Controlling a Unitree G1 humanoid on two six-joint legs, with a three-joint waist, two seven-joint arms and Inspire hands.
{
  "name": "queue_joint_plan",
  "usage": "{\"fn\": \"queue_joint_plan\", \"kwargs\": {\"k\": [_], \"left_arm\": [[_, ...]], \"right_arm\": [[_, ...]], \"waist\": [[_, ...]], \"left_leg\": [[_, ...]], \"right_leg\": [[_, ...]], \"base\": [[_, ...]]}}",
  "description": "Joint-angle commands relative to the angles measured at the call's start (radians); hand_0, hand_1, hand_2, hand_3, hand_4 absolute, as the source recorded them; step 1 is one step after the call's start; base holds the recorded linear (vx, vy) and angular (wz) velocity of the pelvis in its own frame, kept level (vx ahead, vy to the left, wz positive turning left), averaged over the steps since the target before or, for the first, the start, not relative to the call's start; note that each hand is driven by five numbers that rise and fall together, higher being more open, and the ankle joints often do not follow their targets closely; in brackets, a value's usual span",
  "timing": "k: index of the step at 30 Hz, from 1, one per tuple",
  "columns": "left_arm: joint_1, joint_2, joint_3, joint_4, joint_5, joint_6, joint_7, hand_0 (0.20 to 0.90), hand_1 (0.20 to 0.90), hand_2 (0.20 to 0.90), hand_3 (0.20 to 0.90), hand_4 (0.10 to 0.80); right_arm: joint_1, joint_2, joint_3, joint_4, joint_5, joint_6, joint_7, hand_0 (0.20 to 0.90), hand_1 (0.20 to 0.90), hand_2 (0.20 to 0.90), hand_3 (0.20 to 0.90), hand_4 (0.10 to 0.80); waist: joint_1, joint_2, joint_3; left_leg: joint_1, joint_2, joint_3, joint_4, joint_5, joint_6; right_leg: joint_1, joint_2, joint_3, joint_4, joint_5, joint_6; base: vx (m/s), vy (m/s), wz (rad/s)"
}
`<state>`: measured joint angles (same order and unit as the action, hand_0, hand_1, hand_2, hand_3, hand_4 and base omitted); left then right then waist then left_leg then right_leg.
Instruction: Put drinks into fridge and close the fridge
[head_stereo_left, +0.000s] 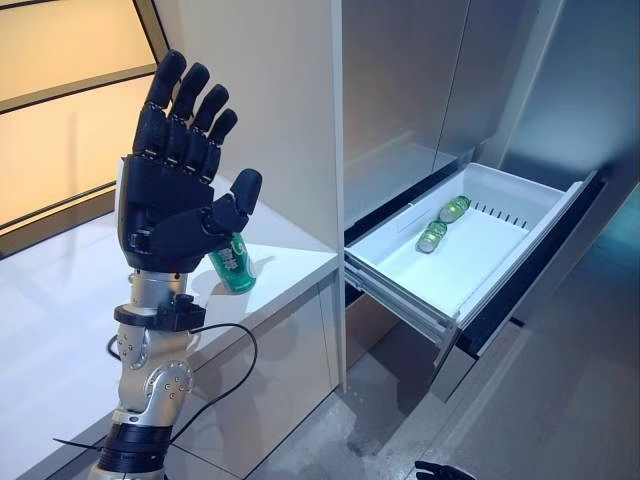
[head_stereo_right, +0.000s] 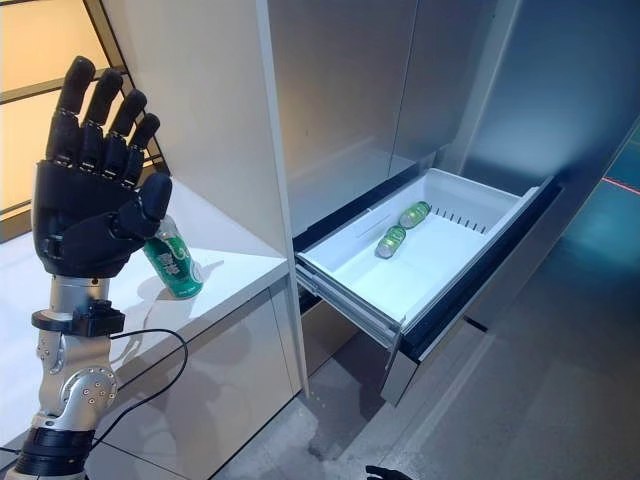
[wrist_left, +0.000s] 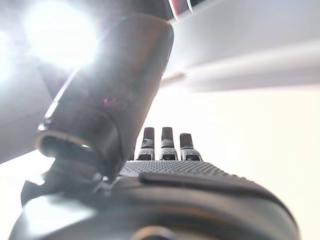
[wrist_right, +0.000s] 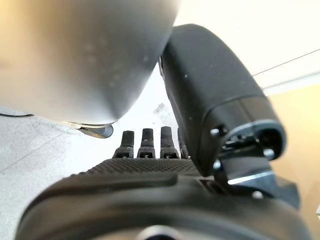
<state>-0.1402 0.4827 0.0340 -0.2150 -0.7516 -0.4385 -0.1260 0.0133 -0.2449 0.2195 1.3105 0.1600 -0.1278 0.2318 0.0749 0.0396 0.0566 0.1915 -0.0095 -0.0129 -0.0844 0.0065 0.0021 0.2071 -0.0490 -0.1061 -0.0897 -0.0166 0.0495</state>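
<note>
In the left eye view I see my left hand (head_stereo_left: 175, 195) raised upright above the white counter (head_stereo_left: 60, 330), fingers straight and spread wide, thumb out, holding nothing. Behind its thumb a green drink bottle (head_stereo_left: 233, 265) stands on the counter near the front edge, leaning a little. To the right, the fridge drawer (head_stereo_left: 400, 275) is pulled out, and two more green bottles (head_stereo_left: 442, 222) lie on their sides in it, end to end, near the back wall.

The right eye view gives me the same layout: the left hand open in front, the counter bottle (head_stereo_right: 174, 262) partly hidden by the thumb, the drawer (head_stereo_right: 355, 275) out with its pair of bottles (head_stereo_right: 400, 228) inside. At the bottom edge a few dark fingertips of my right hand (head_stereo_right: 388, 472) just show.

In the left wrist view I see my own fingers (wrist_left: 165, 145) extended straight past the palm, with the thumb large and near; nothing is between them.

In the right wrist view the right hand's fingers (wrist_right: 150, 142) also stand straight, the thumb alongside, grasping nothing, with grey floor (wrist_right: 30, 150) beyond.
</note>
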Motion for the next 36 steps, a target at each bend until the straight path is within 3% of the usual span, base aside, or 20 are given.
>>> {"fn": "queue_joint_plan", "kwargs": {"k": [1, 11, 27, 36], "left_arm": [[-0.103, 0.034, 0.075, -0.044, 0.056, -0.023, 0.116, 0.9, 0.9, 0.9, 0.9, 0.8], [-0.085, 0.034, 0.124, 0.079, 0.018, 0.012, 0.206, 0.9, 0.9, 0.9, 0.9, 0.8], [-0.079, 0.05, 0.139, 0.222, -0.039, 0.112, 0.136, 0.9, 0.9, 0.9, 0.9, 0.8], [-0.083, 0.076, 0.121, 0.242, 0.017, 0.179, 0.125, 0.9, 0.9, 0.9, 0.9, 0.8]], "right_arm": [[-0.029, 0.031, 0.049, 0.047, 0.027, 0.002, 0.002, 0.9, 0.9, 0.9, 0.9, 0.8], [-0.026, 0.025, 0.037, 0.035, 0.01, 0.016, 0.004, 0.9, 0.9, 0.9, 0.9, 0.8], [-0.03, 0.01, 0.025, 0.031, -0.018, 0.03, 0.012, 0.9, 0.9, 0.9, 0.9, 0.8], [-0.04, 0.001, 0.016, 0.04, -0.019, 0.032, 0.02, 0.9, 0.9, 0.9, 0.9, 0.8]], "waist": [[-0.005, 0.002, -0.009], [-0.012, 0.001, -0.008], [-0.015, 0.007, -0.003], [-0.014, 0.013, -0.004]], "left_leg": [[0.001, -0.055, -0.005, 0.01, -0.096, 0.019], [0.001, -0.051, 0.009, 0.013, -0.092, 0.017], [0.007, -0.048, 0.021, 0.014, -0.09, 0.013], [0.009, -0.047, 0.025, 0.014, -0.089, 0.012]], "right_leg": [[-0.042, 0.041, -0.032, 0.086, -0.095, -0.002], [-0.042, 0.043, -0.022, 0.089, -0.095, -0.002], [-0.035, 0.042, -0.023, 0.089, -0.098, 0.001], [-0.031, 0.042, -0.023, 0.087, -0.098, 0.003]], "base": [[0.0, 0.0, 0.0], [0.0, 0.0, 0.0], [0.0, 0.0, 0.0], [0.0, 0.0, 0.0]]}}
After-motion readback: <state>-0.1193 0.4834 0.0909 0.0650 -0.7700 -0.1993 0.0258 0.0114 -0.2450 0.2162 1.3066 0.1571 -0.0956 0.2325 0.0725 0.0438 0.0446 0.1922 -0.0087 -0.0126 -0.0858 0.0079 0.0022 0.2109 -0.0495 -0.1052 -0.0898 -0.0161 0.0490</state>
